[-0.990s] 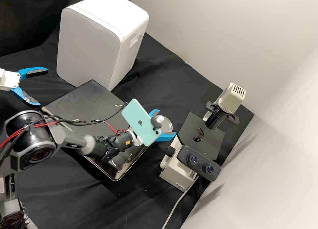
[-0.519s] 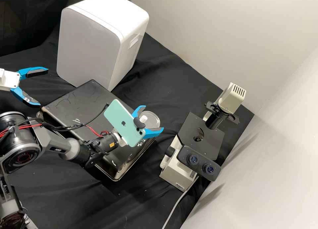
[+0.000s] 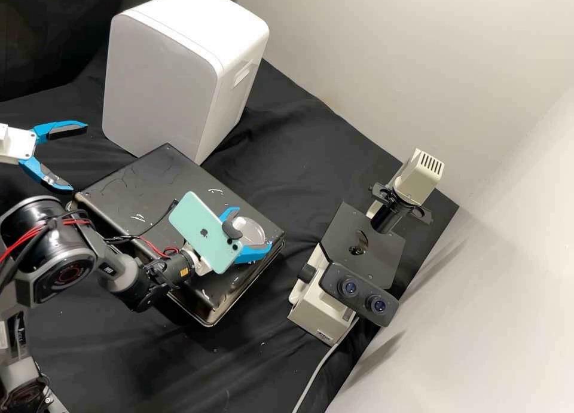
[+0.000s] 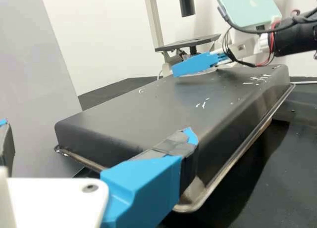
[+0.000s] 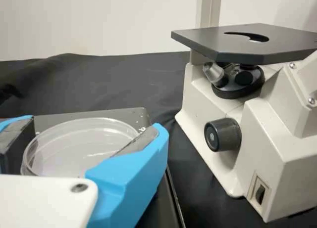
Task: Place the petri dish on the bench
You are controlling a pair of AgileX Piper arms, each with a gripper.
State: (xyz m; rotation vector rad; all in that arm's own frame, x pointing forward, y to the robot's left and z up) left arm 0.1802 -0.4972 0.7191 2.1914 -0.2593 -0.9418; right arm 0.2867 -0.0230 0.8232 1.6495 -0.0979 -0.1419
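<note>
Petri dish: clear, colourless.
Right gripper: white body, bright blue fingers, grey pads.
Left gripper, left edge of frame: same white and blue.
Tray: glossy black, scattered white flecks, silvery rim.
Phone: mint green.
Microscope: cream body, black stage, black eyepieces.
Box, upper left: plain white.
Bench cloth: black, unpatterned.

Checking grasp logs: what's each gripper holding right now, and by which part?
Right gripper holds the petri dish by its rim, pinched across from opposite sides of the side wall. Left gripper is open and holds nothing.
</note>
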